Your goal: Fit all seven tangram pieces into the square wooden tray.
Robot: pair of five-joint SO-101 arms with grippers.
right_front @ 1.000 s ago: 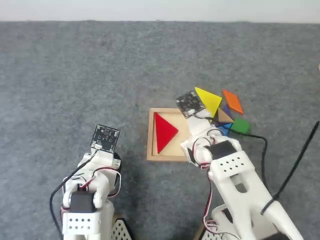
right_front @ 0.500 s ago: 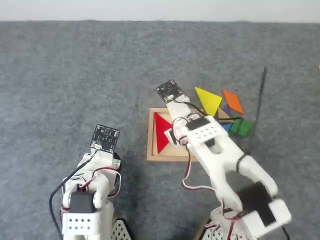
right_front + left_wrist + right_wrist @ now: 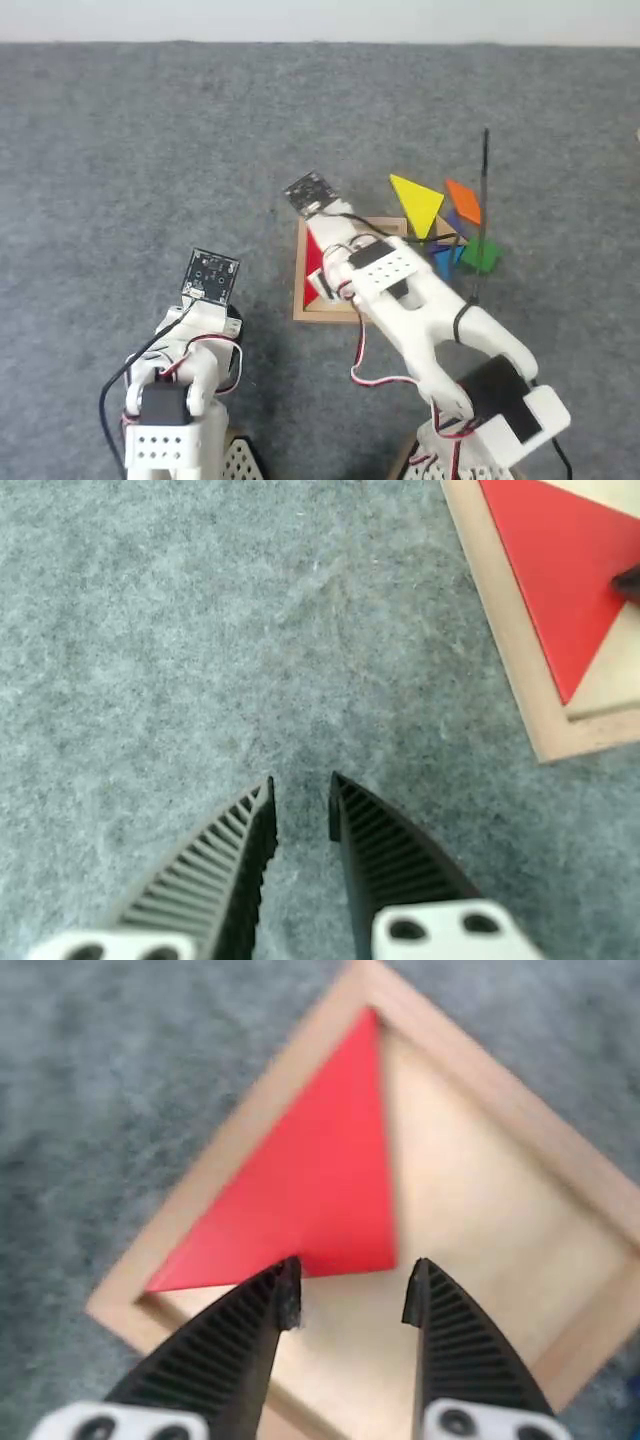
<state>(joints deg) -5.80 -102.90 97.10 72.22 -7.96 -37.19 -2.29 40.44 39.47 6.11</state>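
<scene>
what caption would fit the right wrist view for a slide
Right tool open over the wooden tray, poised at a corner of the red triangle lying inside.

I watch the grey bench [image 3: 150, 130] from a high camera set above the arm bases, looking steeply down and far enough back to take in both arms. Each wrist camera looks along its own fingers from close in: past the left hand [image 3: 300, 785] onto the felt, and past the right hand [image 3: 350, 1280] into the tray [image 3: 238, 1145]. All three views share the side of the tray where the red triangle [image 3: 320, 1190] lies.
</scene>
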